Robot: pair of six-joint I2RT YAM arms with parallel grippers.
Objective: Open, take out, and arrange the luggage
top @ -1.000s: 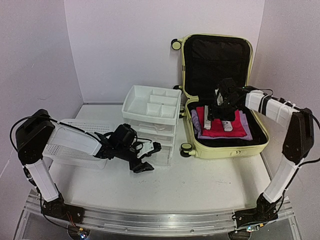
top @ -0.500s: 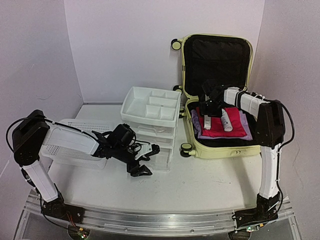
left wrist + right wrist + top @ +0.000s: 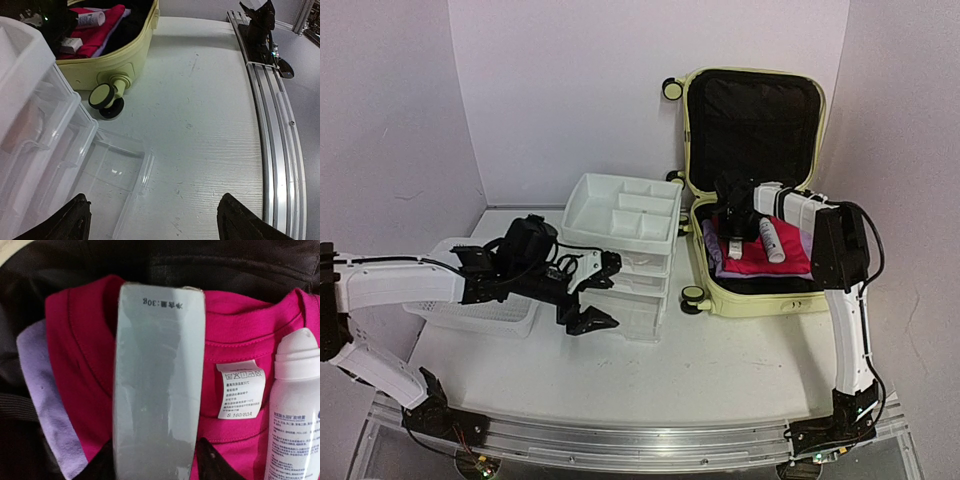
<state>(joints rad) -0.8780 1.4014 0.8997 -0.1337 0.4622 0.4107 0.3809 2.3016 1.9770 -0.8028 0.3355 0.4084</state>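
The luggage (image 3: 760, 292), a pale yellow hard-shell suitcase, lies open at the back right with its black-lined lid upright. Its wheel (image 3: 102, 95) and front wall (image 3: 127, 57) show in the left wrist view. Inside lie a pink shirt (image 3: 80, 350) on a purple cloth (image 3: 45, 390), a white box (image 3: 157, 380) and a white bottle (image 3: 295, 405). My right gripper (image 3: 159, 462) reaches into the case, one finger against each long edge of the box. My left gripper (image 3: 160, 225) hangs wide open and holds nothing, above the pulled-out clear bottom drawer (image 3: 110, 175).
The white drawer unit (image 3: 625, 215) with a divided top tray stands left of the suitcase. A white mesh basket (image 3: 470, 300) sits further left under my left arm. The right arm's base and the metal rail (image 3: 260, 30) line the table's near edge.
My left arm has risen and its jaws have widened. My right gripper has moved left inside the suitcase and narrowed around the box.
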